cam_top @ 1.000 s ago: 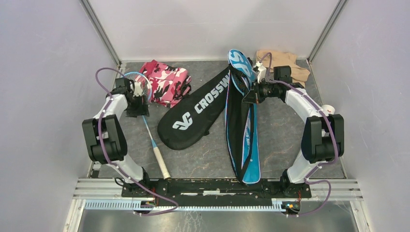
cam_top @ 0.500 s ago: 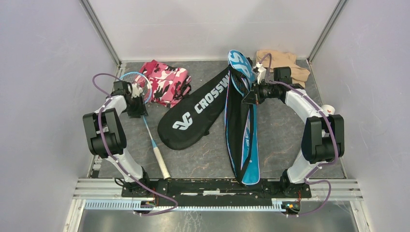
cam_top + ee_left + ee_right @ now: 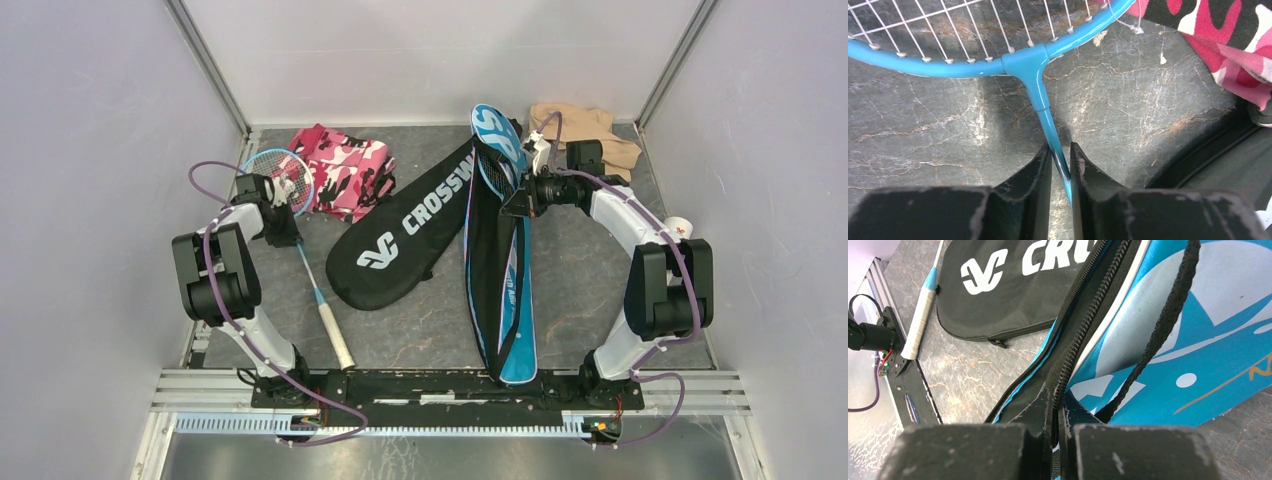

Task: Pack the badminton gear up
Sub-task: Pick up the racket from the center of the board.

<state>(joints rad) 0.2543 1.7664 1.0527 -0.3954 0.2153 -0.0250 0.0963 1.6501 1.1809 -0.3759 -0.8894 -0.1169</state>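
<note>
A blue-framed racket lies on the left of the table, its head against the pink cloth. My left gripper sits over its thin shaft just below the throat. In the left wrist view the gripper has its fingers closing on either side of the shaft. The blue "SPORT" cover lies lengthwise right of centre, unzipped, with a racket head showing in its mouth. My right gripper is shut on the cover's zipper edge, pinched at the fingertips. The black "CROSSWAY" cover lies flat between them.
A pink camouflage cloth lies at the back left, and its edge also shows in the left wrist view. A beige cloth sits at the back right. A white tube rests by the right wall. The racket's white grip points toward the arm bases.
The left gripper's jaws have narrowed from wide apart around the racket shaft, and the left wrist has moved down slightly. The right arm and blue cover have not moved.
</note>
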